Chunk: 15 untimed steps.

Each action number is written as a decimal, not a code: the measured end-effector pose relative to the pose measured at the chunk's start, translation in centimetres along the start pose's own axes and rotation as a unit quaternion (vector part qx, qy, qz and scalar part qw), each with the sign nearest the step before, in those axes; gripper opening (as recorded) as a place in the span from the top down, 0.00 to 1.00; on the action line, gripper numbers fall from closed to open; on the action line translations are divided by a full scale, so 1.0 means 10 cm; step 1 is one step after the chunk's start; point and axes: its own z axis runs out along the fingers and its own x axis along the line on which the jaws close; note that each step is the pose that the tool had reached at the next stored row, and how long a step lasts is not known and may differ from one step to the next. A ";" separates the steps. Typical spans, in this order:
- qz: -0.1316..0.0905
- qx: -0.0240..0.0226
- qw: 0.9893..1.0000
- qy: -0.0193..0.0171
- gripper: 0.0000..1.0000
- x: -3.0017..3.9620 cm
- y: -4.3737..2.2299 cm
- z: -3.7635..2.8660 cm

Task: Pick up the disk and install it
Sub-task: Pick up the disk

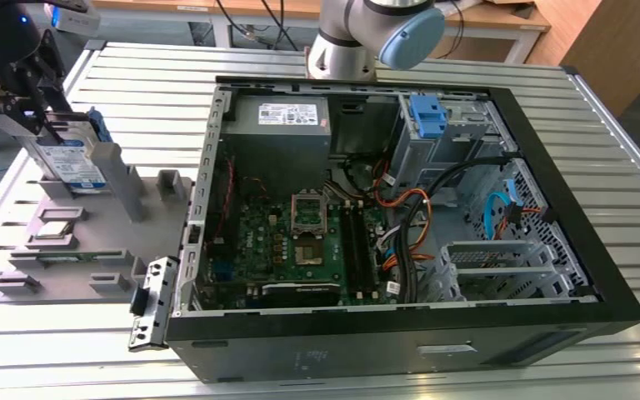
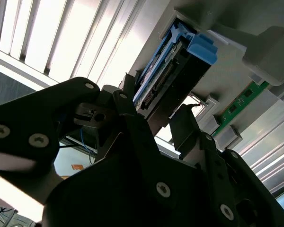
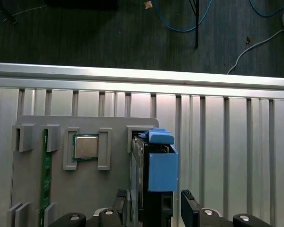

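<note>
One disk stands on edge in a slot of the grey fixture. The fixture lies on the slatted tabletop at the exterior view's left, close beside the open case. The labelled face of the disk shows in the exterior view, and its blue rail lies along the right-hand edge, away from the arm.

The pincer sits over the disk with one finger on either flat side. It is open a little wider than the disk. In the first wrist view a thin gap shows between one finger and the blue rail, while the other finger is just beside the opposite face (I cannot see it pressing). The second wrist view agrees, with light showing between a finger and the disk.

By my reading, the step in hand is the pick-up, at the point of the grasp. The disk looks seated in its slot and not yet lifted, and nothing of the install has begun.

A sound grip here would call for both fingers meeting the flat faces squarely and together, so the disk is not shoved sideways against the slot walls. The fixture's other parts, a processor and a memory stick, lie near but clear of the fingers.
</note>
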 end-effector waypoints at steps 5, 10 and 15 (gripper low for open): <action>0.000 0.000 1.000 0.000 0.44 0.000 0.000 0.001; 0.000 0.000 1.000 0.000 0.44 0.000 0.000 -0.001; 0.000 0.000 1.000 0.000 0.44 -0.001 0.000 -0.013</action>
